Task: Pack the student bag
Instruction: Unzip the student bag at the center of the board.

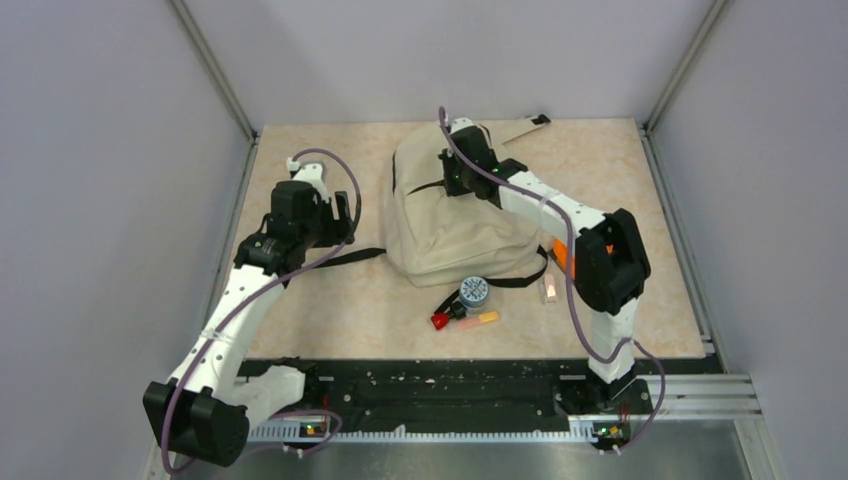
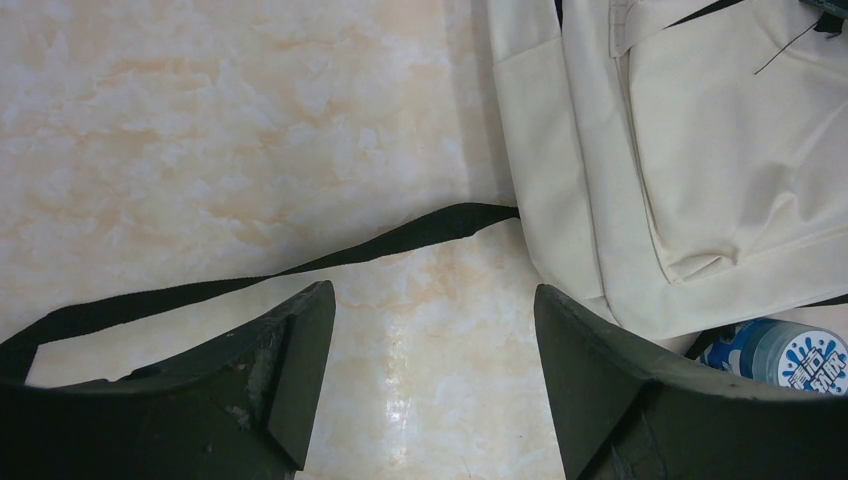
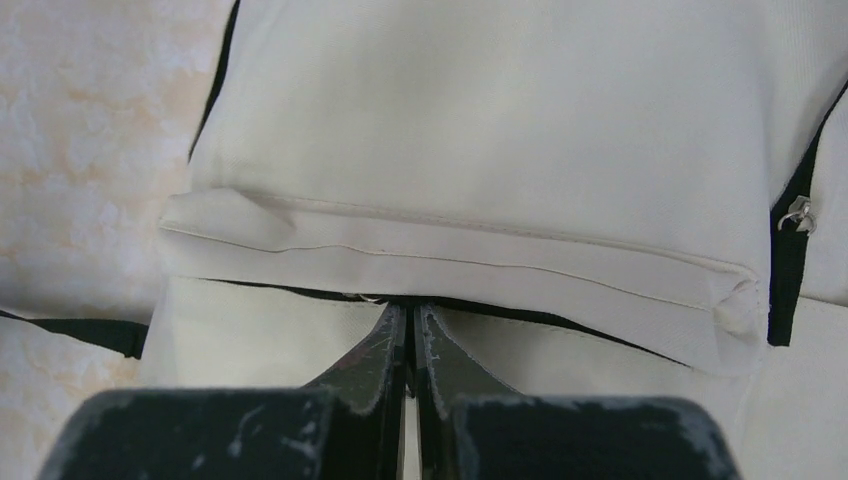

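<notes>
The left arm (image 1: 230,300) rises from its base, bends at the elbow and holds its wrist low, the claw pointing forward and down. The left gripper (image 2: 432,300) is spread wide, with its two dark fingers (image 2: 300,345) well apart. The right arm (image 1: 560,215) folds sharply at its elbow and stretches far forward and inward. The right gripper (image 3: 410,312) tilts downward, its fingers (image 3: 375,350) pressed together along their inner faces. Whether the tips pinch anything is hard to tell, since they hide their own meeting point.

A pale marbled desk (image 1: 620,170) sits boxed by plain grey walls (image 1: 100,150) left, far and right, with metal posts (image 1: 214,70) at the far corners and a black rail (image 1: 450,385) along the near edge.
</notes>
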{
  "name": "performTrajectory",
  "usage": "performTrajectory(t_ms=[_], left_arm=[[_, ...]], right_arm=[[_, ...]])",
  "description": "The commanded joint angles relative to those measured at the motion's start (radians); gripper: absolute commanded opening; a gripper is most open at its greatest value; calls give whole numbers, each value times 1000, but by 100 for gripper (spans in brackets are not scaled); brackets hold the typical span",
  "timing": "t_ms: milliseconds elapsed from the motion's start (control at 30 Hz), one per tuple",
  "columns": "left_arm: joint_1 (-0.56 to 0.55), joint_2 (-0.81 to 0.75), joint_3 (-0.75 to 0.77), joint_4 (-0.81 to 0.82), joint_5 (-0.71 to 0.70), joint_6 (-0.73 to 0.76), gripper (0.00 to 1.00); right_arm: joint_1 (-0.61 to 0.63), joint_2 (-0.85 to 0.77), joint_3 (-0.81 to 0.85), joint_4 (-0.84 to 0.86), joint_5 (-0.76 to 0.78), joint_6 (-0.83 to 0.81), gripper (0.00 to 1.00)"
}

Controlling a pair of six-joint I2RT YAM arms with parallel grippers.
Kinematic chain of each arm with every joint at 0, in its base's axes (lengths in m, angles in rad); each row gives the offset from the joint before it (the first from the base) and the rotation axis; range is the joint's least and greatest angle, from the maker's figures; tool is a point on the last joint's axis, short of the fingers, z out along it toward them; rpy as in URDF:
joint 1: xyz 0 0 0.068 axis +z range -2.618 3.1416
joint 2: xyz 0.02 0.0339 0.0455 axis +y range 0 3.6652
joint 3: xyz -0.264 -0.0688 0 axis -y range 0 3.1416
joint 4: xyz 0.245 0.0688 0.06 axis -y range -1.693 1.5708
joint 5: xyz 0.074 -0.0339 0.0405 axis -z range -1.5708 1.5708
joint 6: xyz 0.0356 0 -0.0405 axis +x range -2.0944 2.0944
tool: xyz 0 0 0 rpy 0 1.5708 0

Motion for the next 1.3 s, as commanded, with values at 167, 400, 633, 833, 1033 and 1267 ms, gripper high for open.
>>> performTrajectory(t_ms=[167,400,633,833,1033,1267], left_arm=[[5,1,-5,42,3,-3,77],[5,3,-3,41,-3,0,77],[5,5,-3,39,-8,2,77],[5,5,-4,39,-12,2,77],[5,7,-3,39,-9,2,77],[5,4,-5,39,-9,3,77]], right_arm=[[-91,-98,-74,18,-35,-1,0],[-156,-154,-123,9,-47,-21,0],[-228,-190,-153,11,-56,-43,0],[-307,-171,-217,31,-97,-33,0],[-342,-122,-285,51,-121,-19,0],[-346,-91,-299,40,-60,-30,0]])
